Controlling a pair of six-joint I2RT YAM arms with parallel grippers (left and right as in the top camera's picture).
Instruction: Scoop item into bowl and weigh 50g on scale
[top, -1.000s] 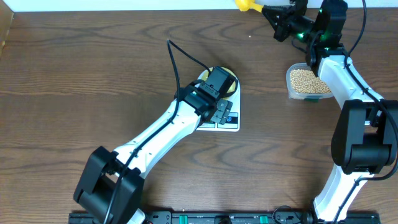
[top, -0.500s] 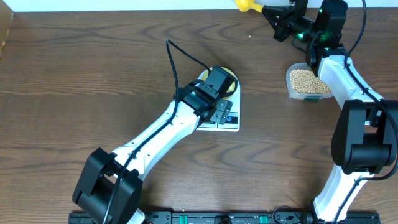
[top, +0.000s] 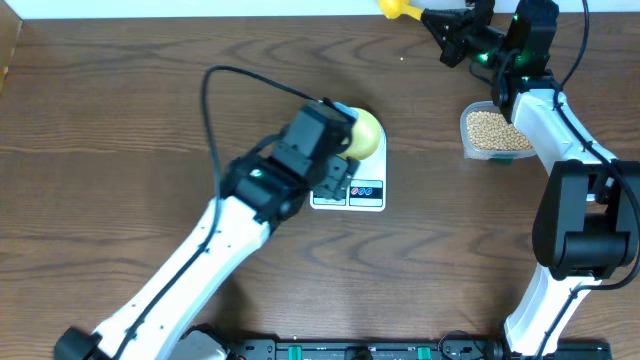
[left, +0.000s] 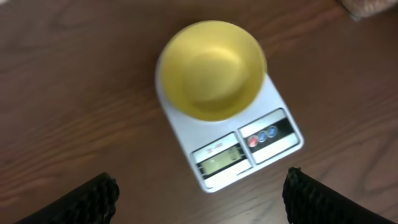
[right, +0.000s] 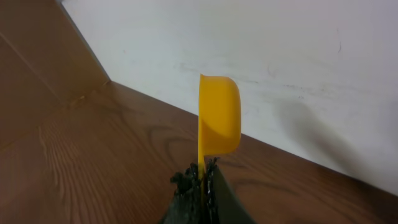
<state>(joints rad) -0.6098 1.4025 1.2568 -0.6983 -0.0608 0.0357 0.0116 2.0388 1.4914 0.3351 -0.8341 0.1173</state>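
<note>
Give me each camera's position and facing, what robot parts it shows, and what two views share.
Overhead: fixed above the table, looking straight down; left arm, right arm, beans, bowl on scale show.
Left wrist: above the scale, looking down at the empty bowl; fingertips of the open left tool at bottom corners.
Right wrist: low, facing the white wall; right tool shut on the scoop.
Shared: overhead and left wrist both show bowl and scale.

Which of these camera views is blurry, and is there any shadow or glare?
Left wrist view: soft all over, the pale-yellow round bowl smeared and the small grey display on the flat white scale unreadable. Right wrist view: sharper, the yellow scoop throwing a faint grey shadow on the white wall. Overhead view: crisp except for the motion-blurred left arm, no glare on the brown wooden table.
</note>
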